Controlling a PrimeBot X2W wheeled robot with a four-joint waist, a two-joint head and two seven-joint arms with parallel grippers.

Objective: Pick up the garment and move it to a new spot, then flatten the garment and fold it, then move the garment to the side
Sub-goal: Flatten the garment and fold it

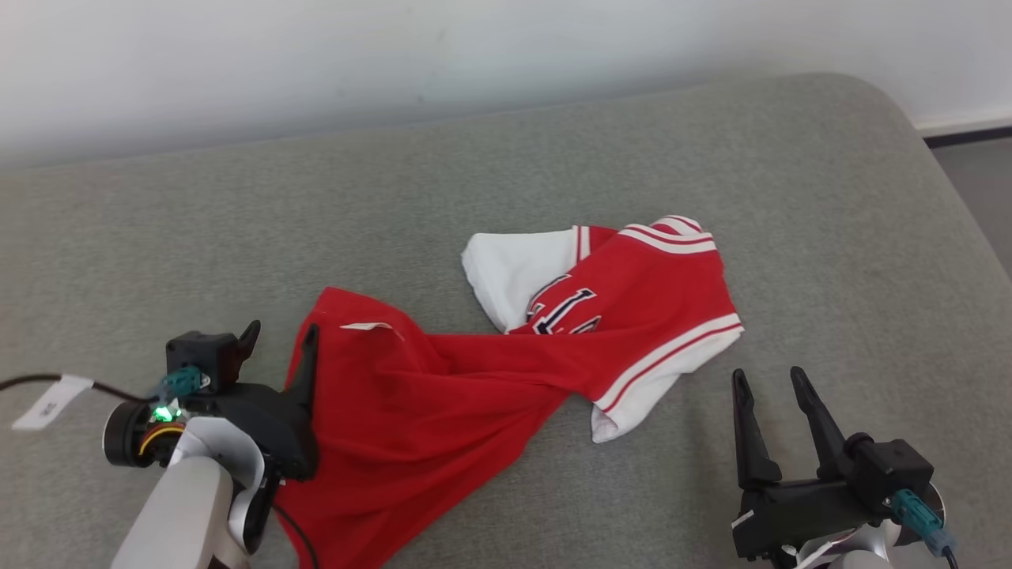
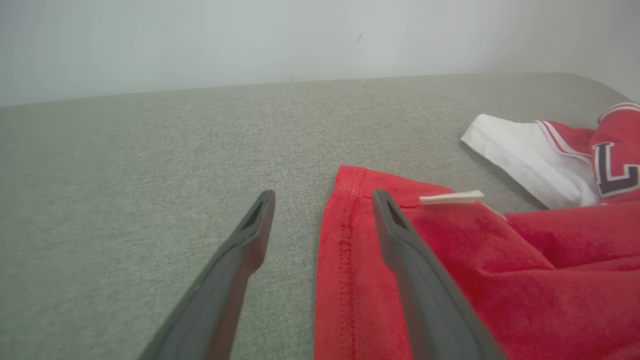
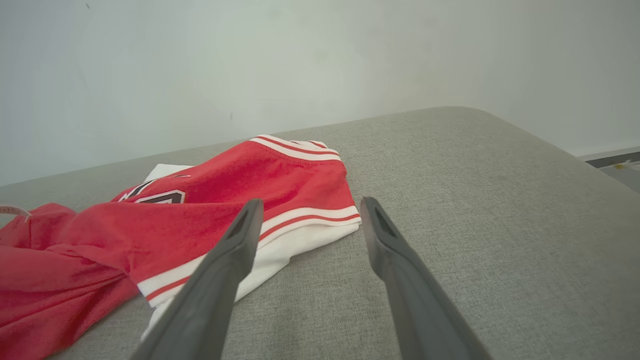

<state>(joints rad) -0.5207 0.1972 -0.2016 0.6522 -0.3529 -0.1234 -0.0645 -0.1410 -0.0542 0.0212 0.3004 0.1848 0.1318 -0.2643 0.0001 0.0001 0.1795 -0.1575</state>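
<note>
Two claws are standing wide open, holding nothing. The garment (image 1: pixel 443 371), red with white trim, is lying twisted and bunched on the grey surface (image 1: pixel 632 158). The left claw (image 1: pixel 282 328) is straddling the garment's left hem (image 2: pixel 345 240). The right claw (image 1: pixel 768 373) is hovering just beside the garment's white-striped right end, apart from it. Picking up seems to be the step in hand. Doing it well likely means lowering until cloth is sitting between the jaws, pinching near the edge, and lifting both ends evenly so the twist is falling out.

The garment (image 1: pixel 443 379) is red with white sleeves and striped trim, on a grey cushion (image 1: pixel 553 182).
</note>
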